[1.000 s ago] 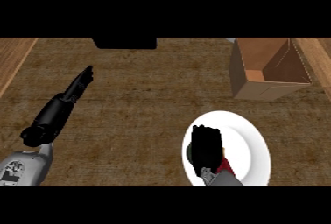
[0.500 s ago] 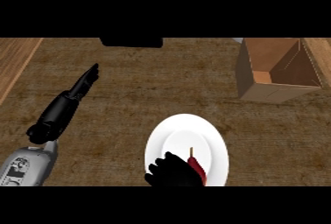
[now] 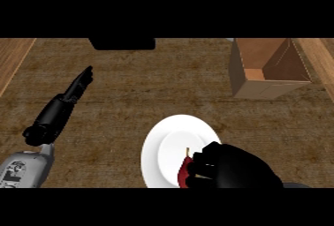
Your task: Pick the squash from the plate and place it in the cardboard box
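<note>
Being clasped off-centre by curled fingers of the right hand (image 3: pixel 238 170), the squash (image 3: pixel 184 172) could be dropped before the box (image 3: pixel 261 88).

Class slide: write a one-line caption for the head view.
Right robot hand curls round the squash on the white plate; the cardboard box stands open beyond.

Kitchen-type place, looks domestic. Wide brown wood-grain counter (image 3: pixel 130 110) seen from steeply above, with lighter wooden trim (image 3: pixel 13 57) running along its left and right edges. A white round dinner plate (image 3: pixel 166 145) sits on the counter near the front. An open cardboard box (image 3: pixel 261 86) stands far right. A dark block (image 3: pixel 122 43) sits at the far edge; can't tell what it is.
</note>
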Controlling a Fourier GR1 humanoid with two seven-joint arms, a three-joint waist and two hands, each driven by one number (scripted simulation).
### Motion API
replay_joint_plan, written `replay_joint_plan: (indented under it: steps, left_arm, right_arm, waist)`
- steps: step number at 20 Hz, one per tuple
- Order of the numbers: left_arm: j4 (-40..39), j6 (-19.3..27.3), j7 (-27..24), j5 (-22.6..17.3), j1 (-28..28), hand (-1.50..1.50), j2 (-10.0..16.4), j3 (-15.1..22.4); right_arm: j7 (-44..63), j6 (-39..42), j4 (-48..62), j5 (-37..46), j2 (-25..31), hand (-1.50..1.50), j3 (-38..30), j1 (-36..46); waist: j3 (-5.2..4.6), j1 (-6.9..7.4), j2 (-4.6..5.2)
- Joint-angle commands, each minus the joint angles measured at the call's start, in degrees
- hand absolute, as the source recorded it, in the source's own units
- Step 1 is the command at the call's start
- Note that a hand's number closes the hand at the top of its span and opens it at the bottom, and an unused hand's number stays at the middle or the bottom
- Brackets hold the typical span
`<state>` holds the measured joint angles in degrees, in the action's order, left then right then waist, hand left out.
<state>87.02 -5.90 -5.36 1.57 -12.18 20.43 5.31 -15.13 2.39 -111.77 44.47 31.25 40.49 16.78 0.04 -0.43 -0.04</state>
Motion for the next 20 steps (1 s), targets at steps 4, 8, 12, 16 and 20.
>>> replay_joint_plan:
  steps: [4, 8, 12, 16, 20]
  left_arm:
    - [0.04, -0.49, 2.63, -0.51, -2.2, 0.0, -0.24, -0.78]
    - [-0.17, -2.33, -2.0, -0.82, 1.82, 0.0, 0.69, -1.64]
    - [1.7, -1.09, 1.01, 1.41, -0.38, 0.0, -1.1, 0.68]
    - [-1.6, -0.32, -0.22, 3.25, -1.8, 0.0, -3.12, 1.16]
    - [2.91, -0.58, 2.69, 2.54, -1.12, 0.0, -3.87, 1.68]
  right_arm:
    - [6.15, 3.36, -1.37, -18.72, 0.29, 1.5, -20.24, -1.03]
    - [6.42, 3.96, 8.9, -21.61, -1.02, 1.5, -27.65, 3.49]
    - [7.04, 7.48, 22.0, -26.25, -0.32, 1.5, -36.07, 14.95]
    - [3.58, 7.32, 34.32, -21.13, -0.51, 1.5, -36.07, 22.96]
    - [-2.09, 6.7, 45.26, -13.45, 1.26, 1.5, -32.34, 26.29]
  waist:
    - [-0.03, -0.55, 0.1]
    - [-0.05, 0.95, 0.24]
    - [-0.03, 1.93, 0.42]
    - [-0.05, 1.73, 0.5]
    - [-0.02, 2.64, 0.59]
